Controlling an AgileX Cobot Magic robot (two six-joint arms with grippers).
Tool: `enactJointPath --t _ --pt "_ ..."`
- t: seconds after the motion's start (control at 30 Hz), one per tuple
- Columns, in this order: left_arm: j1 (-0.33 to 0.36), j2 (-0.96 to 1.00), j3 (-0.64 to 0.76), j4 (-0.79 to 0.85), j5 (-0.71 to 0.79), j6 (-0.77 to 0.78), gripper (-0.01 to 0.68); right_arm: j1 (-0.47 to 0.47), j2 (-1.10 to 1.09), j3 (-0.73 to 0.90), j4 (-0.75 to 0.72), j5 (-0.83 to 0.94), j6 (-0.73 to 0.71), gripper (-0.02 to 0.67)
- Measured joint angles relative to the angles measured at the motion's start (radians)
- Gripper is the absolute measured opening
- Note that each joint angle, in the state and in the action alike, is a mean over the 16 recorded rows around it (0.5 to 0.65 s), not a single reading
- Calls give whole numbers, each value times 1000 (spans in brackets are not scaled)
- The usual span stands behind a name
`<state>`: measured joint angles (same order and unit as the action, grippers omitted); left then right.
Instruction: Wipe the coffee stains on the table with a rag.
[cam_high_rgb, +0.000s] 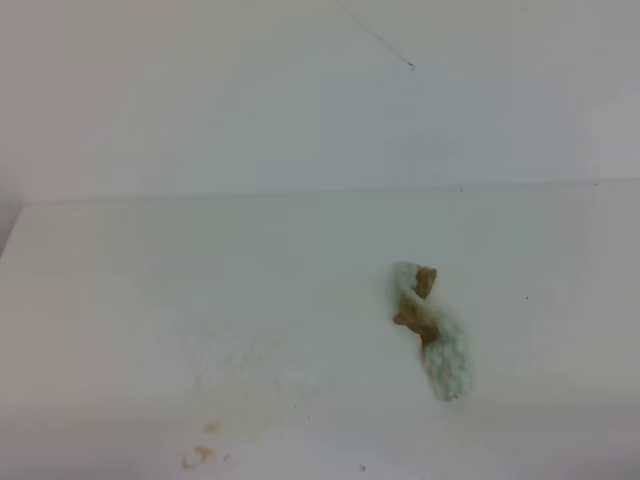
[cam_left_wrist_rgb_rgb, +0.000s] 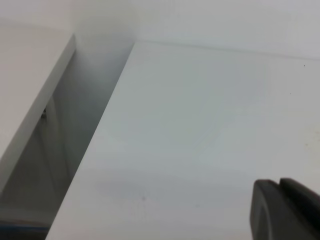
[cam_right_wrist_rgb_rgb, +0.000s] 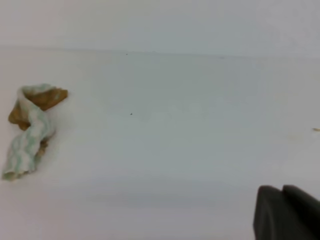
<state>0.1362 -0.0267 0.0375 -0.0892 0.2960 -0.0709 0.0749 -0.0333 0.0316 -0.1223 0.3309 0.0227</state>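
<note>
The rag (cam_high_rgb: 432, 332) is a small bunched white cloth with a pale green pattern and brown-stained patches. It lies alone on the white table (cam_high_rgb: 280, 260), right of the middle. It also shows at the left of the right wrist view (cam_right_wrist_rgb_rgb: 30, 127). Small faint tan coffee stains (cam_high_rgb: 203, 455) sit near the table's front edge, left of the middle, well apart from the rag. No gripper shows in the exterior view. Only a dark part of my left gripper (cam_left_wrist_rgb_rgb: 286, 212) and of my right gripper (cam_right_wrist_rgb_rgb: 286, 212) shows in a corner. Neither touches anything.
A white wall (cam_high_rgb: 300, 90) rises behind the table, with a thin dark line (cam_high_rgb: 385, 45) on it. In the left wrist view the table's left edge (cam_left_wrist_rgb_rgb: 107, 120) drops into a gap beside another white surface (cam_left_wrist_rgb_rgb: 25, 95).
</note>
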Motion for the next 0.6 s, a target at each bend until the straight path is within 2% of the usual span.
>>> enactJointPath --t 0.33,0.6 --pt "0 0 0 0 0 0 1 -128 0 2 -8 -12 6 11" --pt "0 0 0 0 0 0 1 -162 5 3 -8 -13 6 11"
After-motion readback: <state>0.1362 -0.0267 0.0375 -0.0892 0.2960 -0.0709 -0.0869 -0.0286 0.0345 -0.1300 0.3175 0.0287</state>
